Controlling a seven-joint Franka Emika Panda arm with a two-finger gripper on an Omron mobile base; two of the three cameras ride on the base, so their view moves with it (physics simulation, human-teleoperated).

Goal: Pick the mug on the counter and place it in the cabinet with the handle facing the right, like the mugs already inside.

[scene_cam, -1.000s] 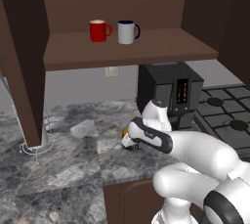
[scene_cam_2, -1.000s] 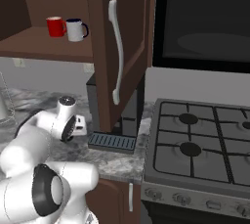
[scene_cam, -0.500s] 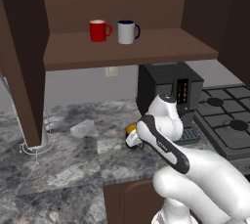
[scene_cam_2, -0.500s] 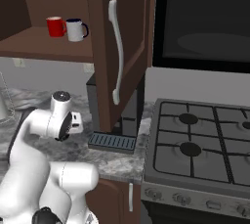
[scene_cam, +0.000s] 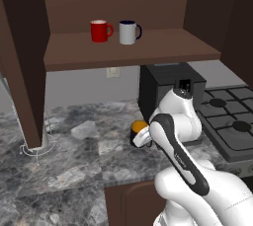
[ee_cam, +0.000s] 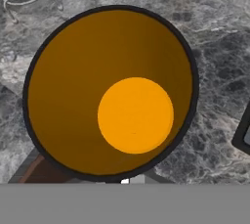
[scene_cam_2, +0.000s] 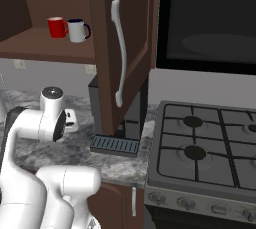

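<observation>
Two mugs sit on the cabinet point(scene_cam: 133, 55) shelf, a red mug point(scene_cam: 100, 31) on the left and a white mug with dark rim point(scene_cam: 129, 32) just beside it on the right, both with handles pointing right; right base view shows the same pair, red mug point(scene_cam_2: 57, 27) and white mug point(scene_cam_2: 78, 30), next to the open cabinet door with its pale handle point(scene_cam_2: 118, 53). Below, lifted above the grey marbled counter point(scene_cam: 74, 151), the mug point(scene_cam: 139, 127) shows as an orange-yellow opening above a dark wall, just in front of the black coffee machine point(scene_cam: 163, 84) and close against the white wrist of the arm, which hides part of it. Gripper point(scene_cam: 144, 135) sits right at the mug; the jaws are clamped on the mug. Hand view looks straight down into the mug point(ee_cam: 111, 96): round black rim, orange-yellow inside with a brighter disc at the bottom, marbled counter point(ee_cam: 215, 71) around it. Stove burners point(scene_cam_2: 200, 138) lie to the right of the coffee machine, and a thin wire ring point(scene_cam: 34, 148) rests on the counter at the left
</observation>
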